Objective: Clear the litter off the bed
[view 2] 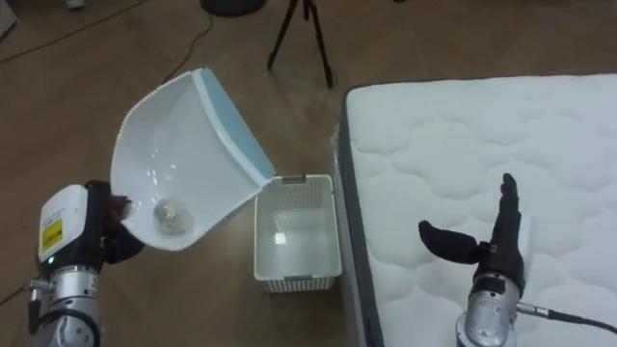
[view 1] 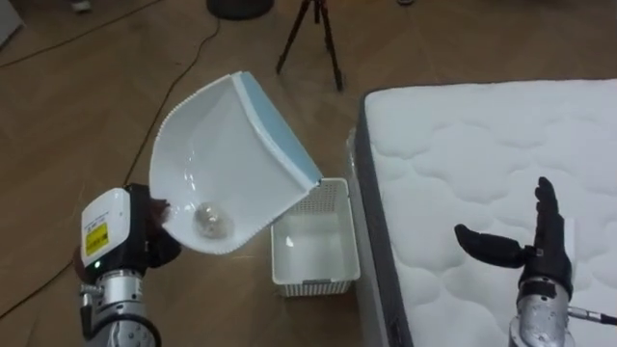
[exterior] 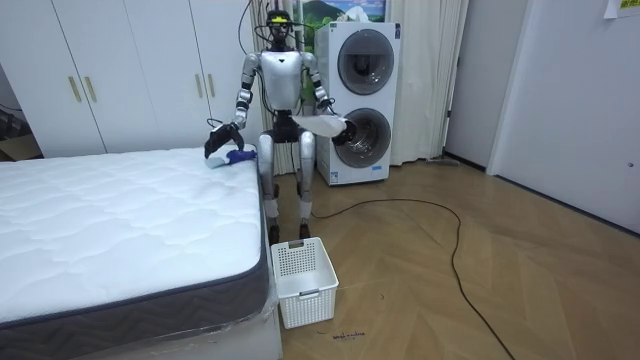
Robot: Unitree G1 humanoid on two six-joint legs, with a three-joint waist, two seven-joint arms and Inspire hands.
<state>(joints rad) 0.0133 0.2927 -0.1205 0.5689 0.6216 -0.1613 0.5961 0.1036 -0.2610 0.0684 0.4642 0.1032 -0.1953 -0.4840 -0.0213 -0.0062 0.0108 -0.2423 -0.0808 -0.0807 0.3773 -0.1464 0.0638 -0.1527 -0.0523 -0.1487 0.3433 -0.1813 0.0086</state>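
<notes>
Obliquely, dustpan [view 1: 227,145] lip up, toward bed [view 1: 482,145]

The tilted dustpan [view 1: 227,164] hung over the far left corner of the basket [view 1: 313,241]; the rest of its opening lay uncovered. Basket and bed [view 1: 463,145] stood just beside each other. Open mattress surrounded the right robot hand [view 1: 540,246]. 1 tripod [view 1: 313,39] stood well beyond on the floor [view 1: 96,116].

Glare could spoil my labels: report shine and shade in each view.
Left eye view: the white dustpan in the left hand gleams inside, but the ball in it can be made out. Right eye view: soft shading marks the quilting of the mattress under the open right hand. Room view: the wooden floor has a mild sheen.
</notes>
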